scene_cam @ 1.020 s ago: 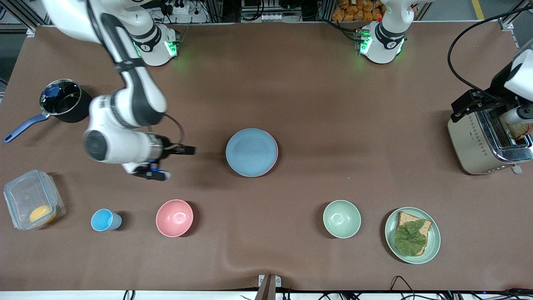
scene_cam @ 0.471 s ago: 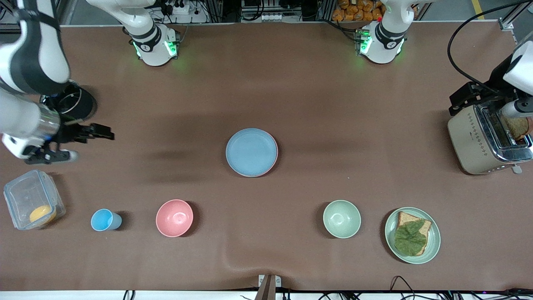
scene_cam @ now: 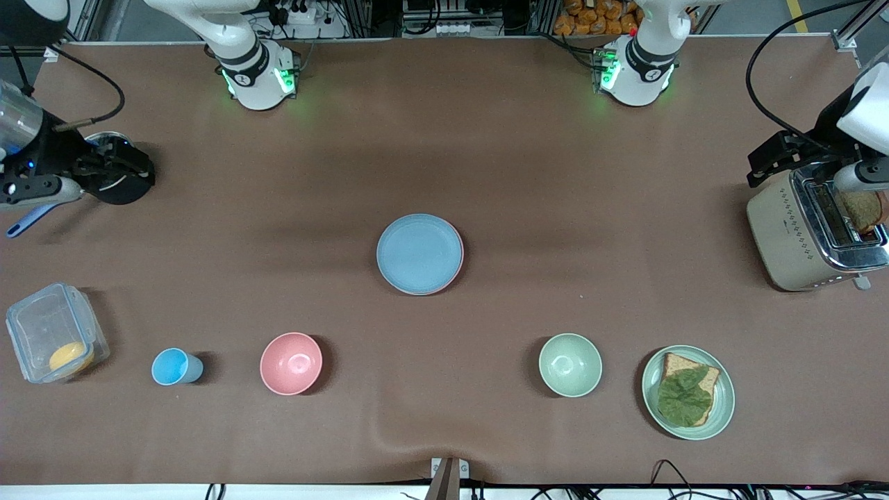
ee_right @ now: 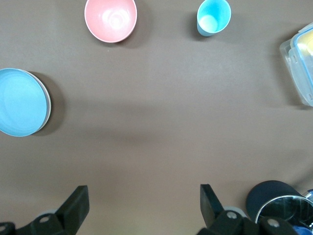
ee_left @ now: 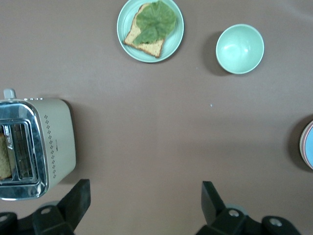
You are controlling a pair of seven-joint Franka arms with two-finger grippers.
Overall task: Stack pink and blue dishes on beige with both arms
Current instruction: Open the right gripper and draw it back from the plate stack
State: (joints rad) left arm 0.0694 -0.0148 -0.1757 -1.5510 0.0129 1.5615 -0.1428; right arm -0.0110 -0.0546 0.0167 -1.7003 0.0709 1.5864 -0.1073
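At the table's middle the light blue plate point(scene_cam: 419, 253) lies on top of the pale pink plate, of which only a thin rim point(scene_cam: 460, 265) shows at the edge toward the left arm's end. The beige plate is mostly hidden; only a thin pale rim of it shows under the stack. My right gripper point(scene_cam: 128, 167) hangs open and empty over the black pot point(scene_cam: 111, 182) at the right arm's end. In the right wrist view its fingers point(ee_right: 144, 192) stand wide apart above bare cloth. My left gripper point(scene_cam: 767, 163) is open and empty beside the toaster point(scene_cam: 799, 236); its fingers point(ee_left: 145, 188) are also spread.
A pink bowl point(scene_cam: 291, 363), a small blue cup point(scene_cam: 175, 367) and a clear box point(scene_cam: 52, 333) holding something yellow lie near the front camera toward the right arm's end. A green bowl point(scene_cam: 570, 364) and a green plate point(scene_cam: 722, 410) with toast and lettuce lie toward the left arm's end.
The right arm has swung away from beside the plate stack to the right arm's end of the table, ending over the pot. The left arm has barely shifted by the toaster.
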